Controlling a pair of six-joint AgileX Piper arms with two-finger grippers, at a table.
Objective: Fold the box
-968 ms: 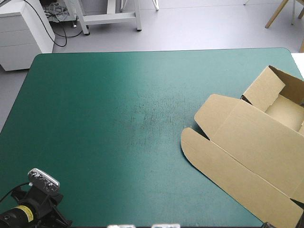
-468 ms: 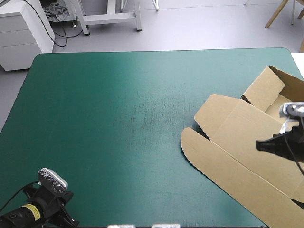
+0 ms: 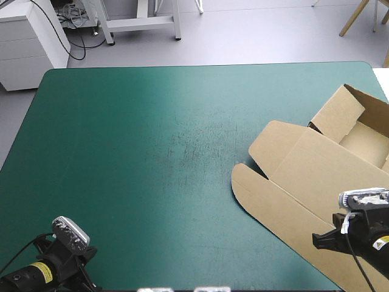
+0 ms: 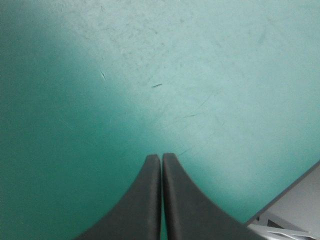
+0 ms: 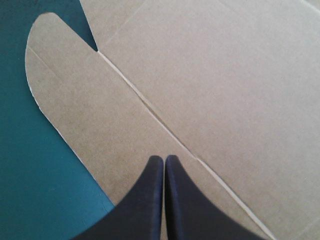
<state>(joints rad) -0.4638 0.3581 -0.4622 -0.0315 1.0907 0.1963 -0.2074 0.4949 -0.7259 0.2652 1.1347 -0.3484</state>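
At the bottom left of the overhead frame our left claw (image 4: 161,156) is clenched on nothing, its two fingers pressed into one point above bare teal-green cover (image 3: 152,152), well apart from the box (image 3: 328,176). At the bottom right our right claw (image 5: 164,157) is clenched and empty too. It sits over the near end of the box's long flap (image 3: 285,213), just beside the crease (image 5: 145,102) that joins that flap to the big panel; the fingertips do not touch the board. The box lies along the right side of the frame, running from the lower right corner up toward the far right edge of the table. Its near part is flat: the long flap with its rounded end and the big panel behind it both rest on the cover. Farther back, at the upper right, some walls (image 3: 337,112) already stand up around a small tray, though the frame cuts off that side and we cannot see all of it. We judge the job partly done: walls are raised at the far end, while the panel and flap nearer us remain unfolded and neither claw has hold of anything.
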